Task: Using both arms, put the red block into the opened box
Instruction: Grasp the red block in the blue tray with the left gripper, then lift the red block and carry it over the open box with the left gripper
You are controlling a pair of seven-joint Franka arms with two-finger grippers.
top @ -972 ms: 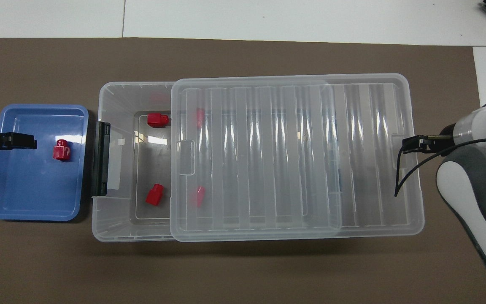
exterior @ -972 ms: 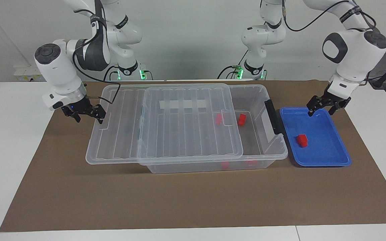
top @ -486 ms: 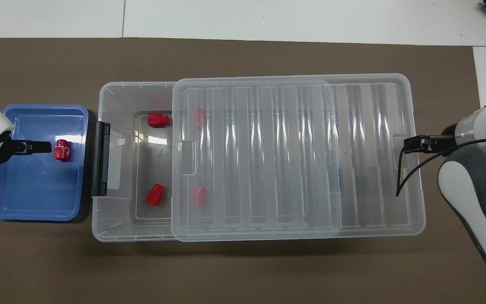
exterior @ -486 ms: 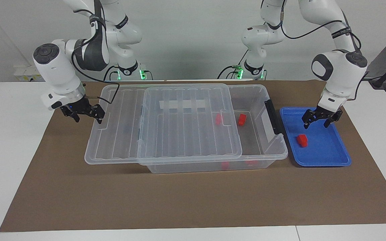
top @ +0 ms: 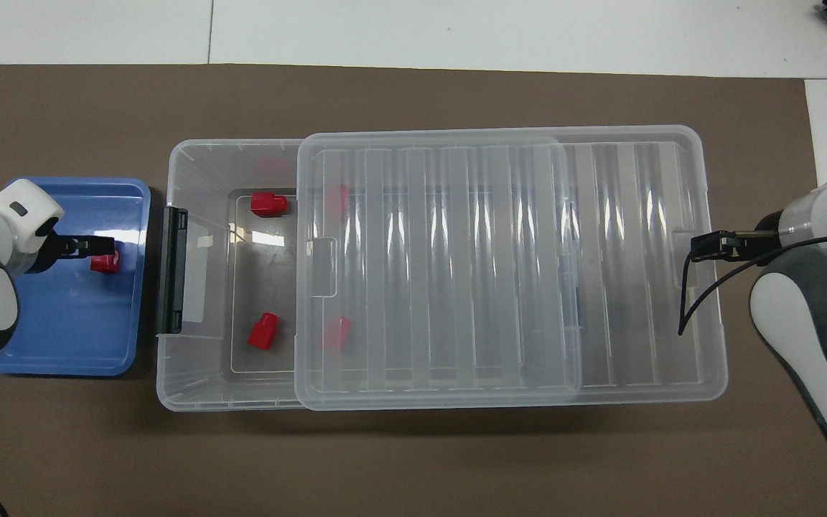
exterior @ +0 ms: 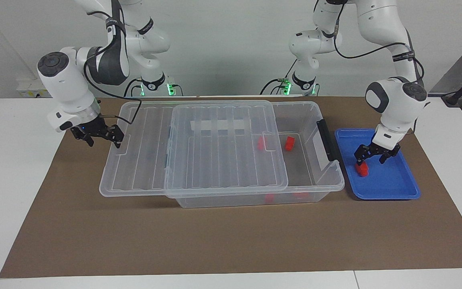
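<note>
The red block (exterior: 362, 170) (top: 105, 264) lies in the blue tray (exterior: 391, 184) (top: 62, 337) at the left arm's end. My left gripper (exterior: 371, 159) (top: 101, 248) is open and low over the block. The clear box (exterior: 315, 188) (top: 191, 373) stands mid-table. Its ribbed lid (exterior: 215, 160) (top: 456, 273) is slid toward the right arm's end, leaving the tray-side part uncovered. My right gripper (exterior: 104, 140) (top: 697, 248) is open at the lid's overhanging end.
Several more red blocks lie inside the box: two in the uncovered part (exterior: 290, 143) (top: 263, 331), others seen through the lid (top: 334, 334). A black handle (exterior: 327, 140) (top: 171, 269) sits on the box end facing the tray. A brown mat covers the table.
My left gripper came from the tray's outer edge and dropped down over the red block. The right gripper drew the lid slightly farther toward the right arm's end.
</note>
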